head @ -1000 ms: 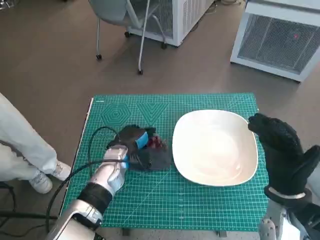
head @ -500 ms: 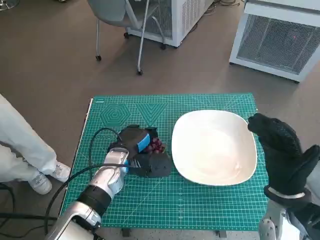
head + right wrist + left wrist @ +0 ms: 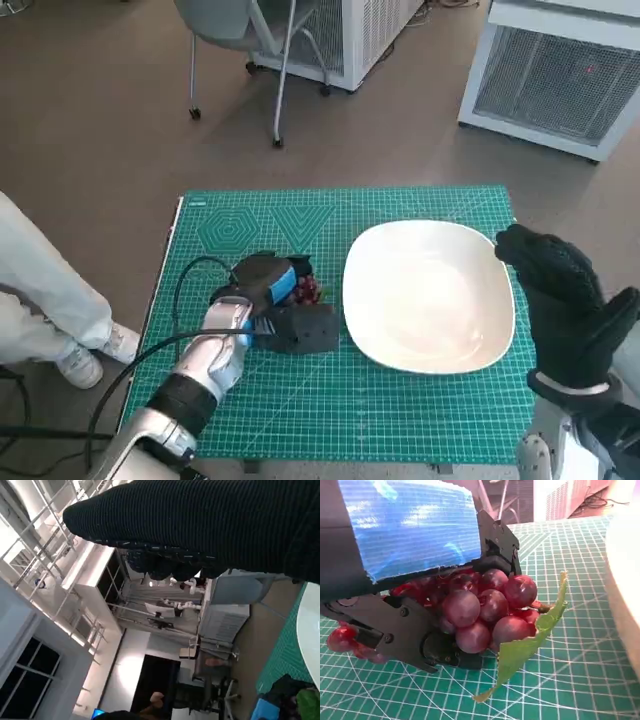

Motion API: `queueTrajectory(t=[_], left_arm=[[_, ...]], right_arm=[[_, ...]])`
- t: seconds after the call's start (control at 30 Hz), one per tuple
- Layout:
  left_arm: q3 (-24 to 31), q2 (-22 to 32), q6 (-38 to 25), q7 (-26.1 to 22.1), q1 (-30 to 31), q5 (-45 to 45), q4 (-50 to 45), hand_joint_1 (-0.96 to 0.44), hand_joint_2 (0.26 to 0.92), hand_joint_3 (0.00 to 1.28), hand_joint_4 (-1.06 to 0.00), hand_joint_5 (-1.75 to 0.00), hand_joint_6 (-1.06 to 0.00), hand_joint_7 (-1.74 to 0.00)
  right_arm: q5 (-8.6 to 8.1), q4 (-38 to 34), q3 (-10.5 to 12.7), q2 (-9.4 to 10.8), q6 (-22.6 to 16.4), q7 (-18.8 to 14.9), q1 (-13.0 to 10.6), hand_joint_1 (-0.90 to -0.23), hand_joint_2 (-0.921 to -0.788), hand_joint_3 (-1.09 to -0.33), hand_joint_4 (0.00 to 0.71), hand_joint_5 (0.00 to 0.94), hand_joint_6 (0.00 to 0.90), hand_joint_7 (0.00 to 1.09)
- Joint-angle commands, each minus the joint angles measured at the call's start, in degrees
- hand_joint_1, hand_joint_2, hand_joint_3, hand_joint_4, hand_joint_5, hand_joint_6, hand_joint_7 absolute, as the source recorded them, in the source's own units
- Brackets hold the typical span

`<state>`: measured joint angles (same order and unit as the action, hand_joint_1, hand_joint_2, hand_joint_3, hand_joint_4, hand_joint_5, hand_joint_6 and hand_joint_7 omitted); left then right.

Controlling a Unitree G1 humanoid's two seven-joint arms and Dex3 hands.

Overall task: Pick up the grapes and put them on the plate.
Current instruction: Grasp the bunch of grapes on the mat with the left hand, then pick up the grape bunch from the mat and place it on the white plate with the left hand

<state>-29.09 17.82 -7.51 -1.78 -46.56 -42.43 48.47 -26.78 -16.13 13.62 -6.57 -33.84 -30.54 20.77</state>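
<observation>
A bunch of dark red grapes (image 3: 308, 290) with a green leaf (image 3: 530, 640) lies on the green mat, left of the white plate (image 3: 430, 240). My left hand (image 3: 272, 300) is wrapped over the bunch. In the left wrist view the grapes (image 3: 485, 607) sit between its blue-taped back and its black fingers (image 3: 405, 635), low over the mat. The plate's rim (image 3: 625, 580) is close beside them. My right hand (image 3: 560, 300) stands upright at the plate's right edge and holds nothing.
The green cutting mat (image 3: 400, 420) covers the small table. A black cable (image 3: 185, 290) loops from my left wrist. A person's leg and shoe (image 3: 80, 360) are at the left. A chair (image 3: 250, 40) and white cabinets (image 3: 560, 70) stand beyond the table.
My left hand's fingers have drawn in around the grapes, and more of the red bunch now shows beside the hand. The right hand has stayed put.
</observation>
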Motion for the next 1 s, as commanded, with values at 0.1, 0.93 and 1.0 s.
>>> queueTrajectory(t=[0.1, 0.93, 1.0], left_arm=[[0.99, 1.02, -1.00, -0.75, 1.35, 0.69, -2.99, 0.01, 0.920, 0.24, -0.40, -1.64, -0.57, -1.06], [8.16, 7.45, -8.72, -9.86, 8.34, -0.07, -38.17, 0.00, 0.794, 0.34, -0.56, -1.50, -0.70, -0.96], [9.08, 7.86, -9.09, -9.90, 8.87, -0.35, -41.54, 0.00, 0.833, 0.25, -0.62, -1.39, -0.69, -0.98]], right_arm=[[-0.08, -0.49, 0.17, -0.11, 0.63, -0.05, -0.49, -0.414, -0.921, -0.579, 0.442, 0.428, 0.204, 0.88], [-0.47, -1.52, 0.40, -0.13, 0.34, -0.64, 0.41, -0.413, -0.921, -0.577, 0.446, 0.423, 0.209, 0.88], [-0.45, -1.74, 0.41, -0.11, 0.31, -0.66, 0.59, -0.413, -0.921, -0.577, 0.447, 0.422, 0.210, 0.88]])
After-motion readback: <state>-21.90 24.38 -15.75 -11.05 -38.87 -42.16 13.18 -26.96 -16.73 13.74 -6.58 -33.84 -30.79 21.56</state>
